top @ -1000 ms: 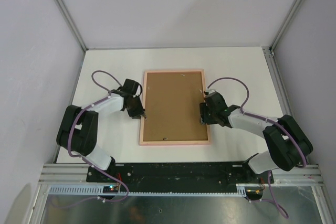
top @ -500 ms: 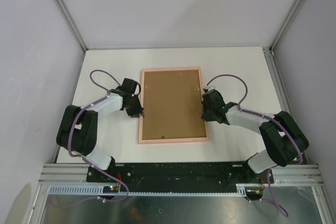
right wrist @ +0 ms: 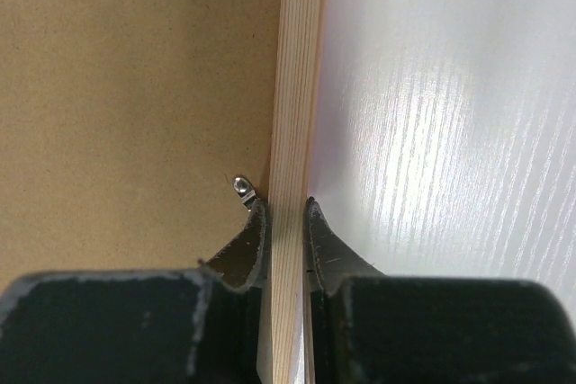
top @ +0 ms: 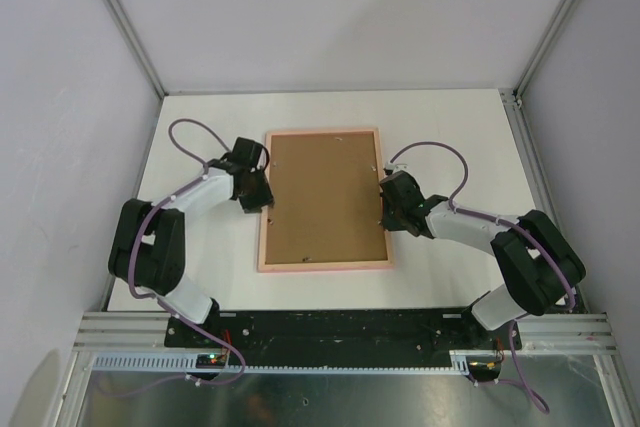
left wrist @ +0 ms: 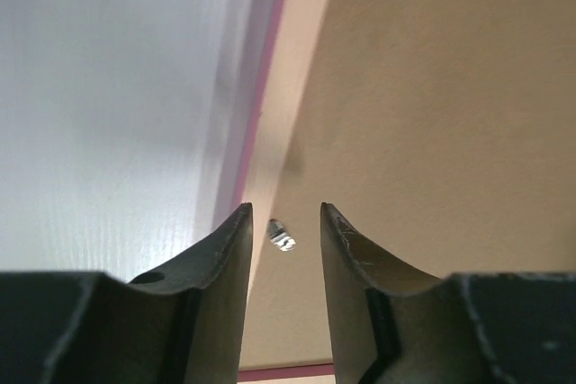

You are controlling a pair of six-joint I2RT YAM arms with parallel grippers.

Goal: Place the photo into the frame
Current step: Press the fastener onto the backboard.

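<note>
Top view, frame: the frame point(top: 320, 264) lies back-up on the white table point(top: 450, 137), between the two grippers, with the brown backing board point(top: 322, 197) filling its opening.
Top view, left gripper: the left gripper point(top: 264, 202) sits low at the frame's left rail, the frame reaching away to its right.
Top view, right gripper: the right gripper point(top: 384, 213) sits at the opposite long rail, the frame to its left.
Left wrist, jaws: a narrow gap, nothing clamped. The left gripper's fingers point(left wrist: 229, 258) straddle the inner edge of the peach rail.
Left wrist, metal tab: a small metal tab point(left wrist: 282, 236) lies in the gap just past the fingertips.
Left wrist, surroundings: rail running straight ahead, backing board to the right of the fingers, table to the left.
Right wrist, jaws: pinched nearly together on the frame's pale wooden rail, one of the right gripper's fingers point(right wrist: 250, 245) on each side of it, touching.
Right wrist, second metal tab: a second metal tab point(right wrist: 241, 186) sits just ahead of the left fingertip, on the backing board.
Right wrist, surroundings: board left of the fingers, table right.
</note>
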